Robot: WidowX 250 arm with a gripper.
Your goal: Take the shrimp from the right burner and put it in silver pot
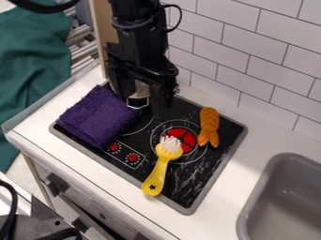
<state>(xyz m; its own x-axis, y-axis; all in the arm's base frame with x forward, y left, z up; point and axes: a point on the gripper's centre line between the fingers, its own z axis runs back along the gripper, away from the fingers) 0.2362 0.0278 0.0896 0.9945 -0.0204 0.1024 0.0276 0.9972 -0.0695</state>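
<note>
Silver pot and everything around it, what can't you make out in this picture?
In the camera view:
Silver pot: contents hidden behind the pincer.
Left burner: partly covered by the purple cloth.
Sink: cut off by the right and bottom edges.
Markings around the red dials: too small to read.

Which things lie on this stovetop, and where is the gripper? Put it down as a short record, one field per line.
shrimp: orange, at the right burner's outer edge, not in the pot
brush: yellow handle, white bristles over the burner's red center
towel: purple, folded, covering part of the stovetop's left side
silver pot: at the back left, mostly hidden behind the gripper
gripper: at the pot, fingers apart
</note>
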